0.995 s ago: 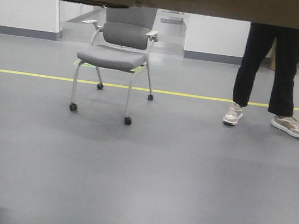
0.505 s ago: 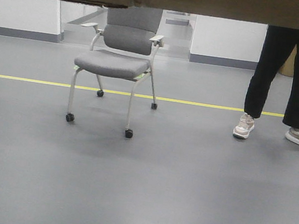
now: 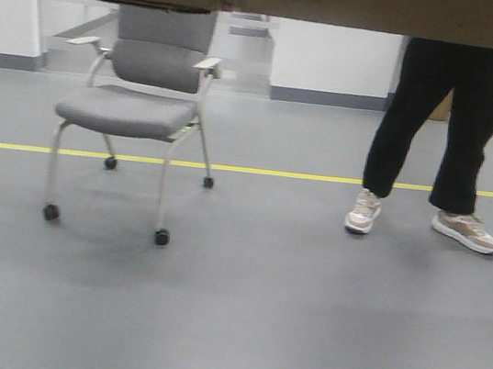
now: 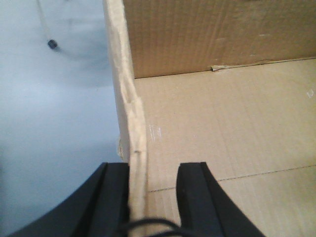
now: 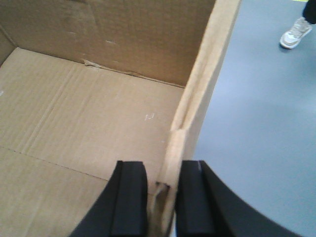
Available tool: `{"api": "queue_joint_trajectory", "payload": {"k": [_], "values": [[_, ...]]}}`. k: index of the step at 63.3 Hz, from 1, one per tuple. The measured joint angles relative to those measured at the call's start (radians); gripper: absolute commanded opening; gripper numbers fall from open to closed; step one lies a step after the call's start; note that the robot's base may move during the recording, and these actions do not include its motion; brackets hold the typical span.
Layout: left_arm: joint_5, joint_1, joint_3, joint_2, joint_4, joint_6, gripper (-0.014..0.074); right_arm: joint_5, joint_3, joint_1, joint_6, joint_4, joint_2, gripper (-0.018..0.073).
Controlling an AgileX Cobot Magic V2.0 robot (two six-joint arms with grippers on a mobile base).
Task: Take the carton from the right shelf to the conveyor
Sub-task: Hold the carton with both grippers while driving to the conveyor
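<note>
Carton (image 4: 222,123): brown corrugated, creased walls
Left gripper (image 4: 150,180), right gripper (image 5: 162,180): pinching carton walls
Chair (image 3: 129,102): ten o'clock
Person (image 3: 437,120): two o'clock

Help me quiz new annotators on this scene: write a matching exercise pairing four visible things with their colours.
Things:
1. carton
2. office chair
3. floor line
4. trousers

Colours:
A. yellow
B. black
C. brown
D. grey

Pairs: 1-C, 2-D, 3-A, 4-B
</note>
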Motion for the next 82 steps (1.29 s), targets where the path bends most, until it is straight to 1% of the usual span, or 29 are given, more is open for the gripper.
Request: {"api": "queue_joint_trajectory", "payload": {"k": [36, 62, 82], "values": [[0.0, 0.0, 0.0, 0.0, 0.002, 0.0, -0.0017, -0.002, 0.001, 0.0, 0.0, 0.0, 0.0, -0.0059], [0.0, 0.0, 0.0, 0.0, 0.031, 0.0, -0.0017, -0.017, 0.001, 0.0, 0.0, 0.002, 0.002, -0.0059], [0.0, 0.0, 0.0, 0.0, 0.035, 0.0, -0.0017, -0.023, 0.001, 0.0, 0.0, 0.002, 0.002, -0.0059]]}}
